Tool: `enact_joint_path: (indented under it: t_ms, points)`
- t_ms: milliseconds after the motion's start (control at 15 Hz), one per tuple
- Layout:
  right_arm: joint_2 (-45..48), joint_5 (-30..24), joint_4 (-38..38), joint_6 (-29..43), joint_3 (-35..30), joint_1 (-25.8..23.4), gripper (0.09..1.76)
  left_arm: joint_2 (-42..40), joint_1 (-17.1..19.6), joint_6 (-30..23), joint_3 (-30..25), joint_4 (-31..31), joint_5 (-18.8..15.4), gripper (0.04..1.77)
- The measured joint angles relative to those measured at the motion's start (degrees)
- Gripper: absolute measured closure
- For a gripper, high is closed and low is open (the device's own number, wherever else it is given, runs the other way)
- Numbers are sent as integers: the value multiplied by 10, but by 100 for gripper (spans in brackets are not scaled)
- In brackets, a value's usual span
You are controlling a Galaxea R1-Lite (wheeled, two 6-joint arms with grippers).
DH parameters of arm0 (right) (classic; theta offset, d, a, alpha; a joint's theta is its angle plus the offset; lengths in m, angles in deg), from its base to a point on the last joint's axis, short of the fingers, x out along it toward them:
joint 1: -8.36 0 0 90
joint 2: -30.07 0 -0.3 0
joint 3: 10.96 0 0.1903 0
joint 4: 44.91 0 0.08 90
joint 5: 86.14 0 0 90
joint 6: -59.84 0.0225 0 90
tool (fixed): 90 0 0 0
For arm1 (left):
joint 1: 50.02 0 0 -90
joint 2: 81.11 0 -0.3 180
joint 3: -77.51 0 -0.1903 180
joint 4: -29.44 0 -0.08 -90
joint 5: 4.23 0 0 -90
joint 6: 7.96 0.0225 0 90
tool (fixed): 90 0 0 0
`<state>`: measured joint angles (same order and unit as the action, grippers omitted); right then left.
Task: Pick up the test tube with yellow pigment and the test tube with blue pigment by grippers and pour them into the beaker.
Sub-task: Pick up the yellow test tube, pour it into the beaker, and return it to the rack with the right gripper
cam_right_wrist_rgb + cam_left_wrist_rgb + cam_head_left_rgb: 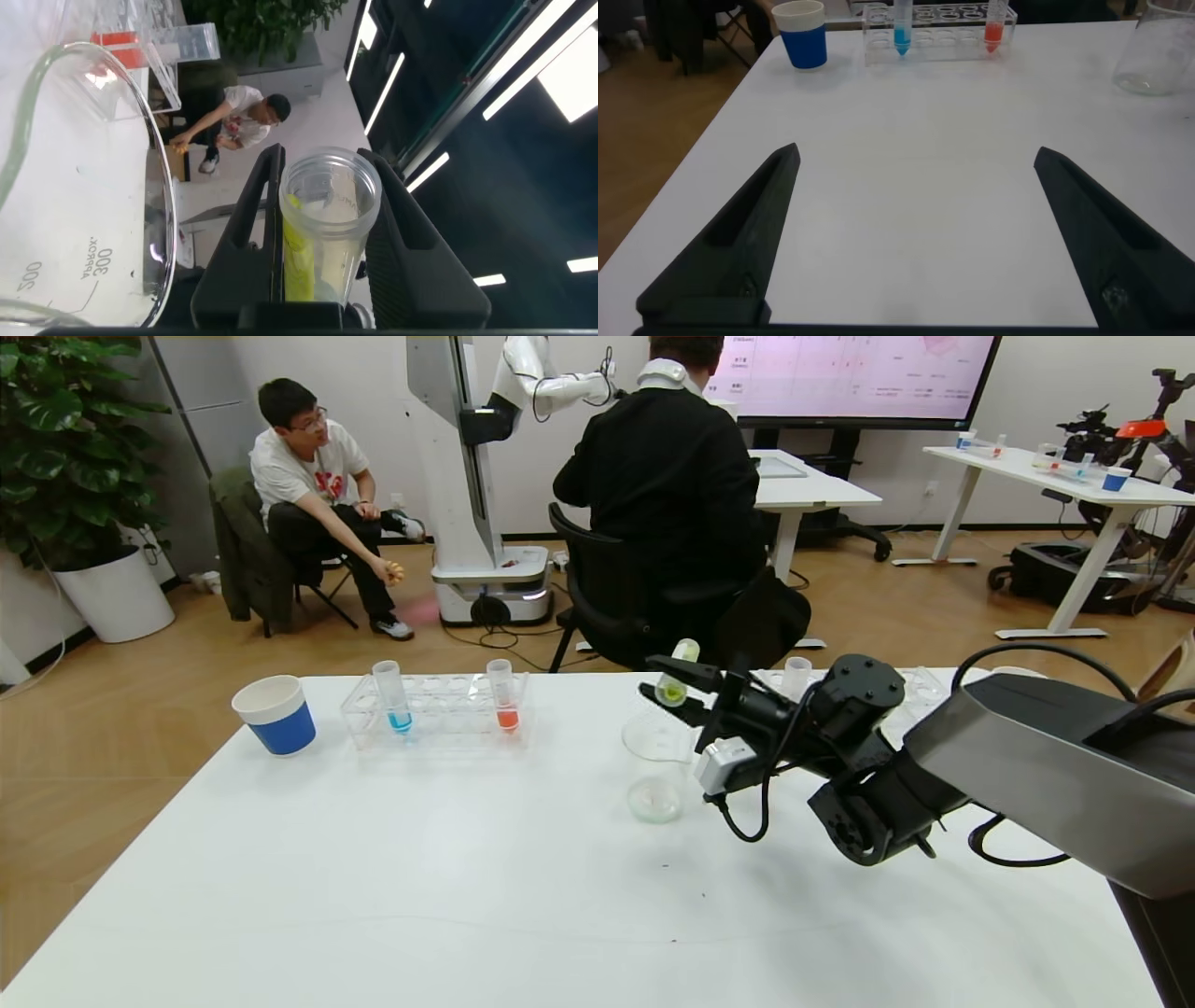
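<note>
Head view: I hold the test tube with yellow pigment (676, 679), a slim clear plastic cylinder, clamped in the right gripper (674, 693), jaws shut on it, tilted above the beaker (656, 761) of thin curved glass. Smooth walls may slip; a misaimed tilt would spill. Beyond my wide-open, empty left gripper (915, 233) stands the test tube with blue pigment (393, 698).

Black right end effector (680, 689) with pointed fingers, small white box, looping black cables, grey forearm.
</note>
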<state>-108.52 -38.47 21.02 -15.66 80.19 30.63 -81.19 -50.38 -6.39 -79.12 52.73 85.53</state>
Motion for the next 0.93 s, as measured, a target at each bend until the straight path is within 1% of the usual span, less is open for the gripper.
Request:
enact_joint_path:
  t_ms: [600, 933]
  points:
    - [-15, -14, -4, -42, 26, 3, 134, 0, 0, 0, 0, 0, 0, 6]
    - [-16, -26, -4, -45, 33, -4, 134, 0, 0, 0, 0, 0, 0, 6]
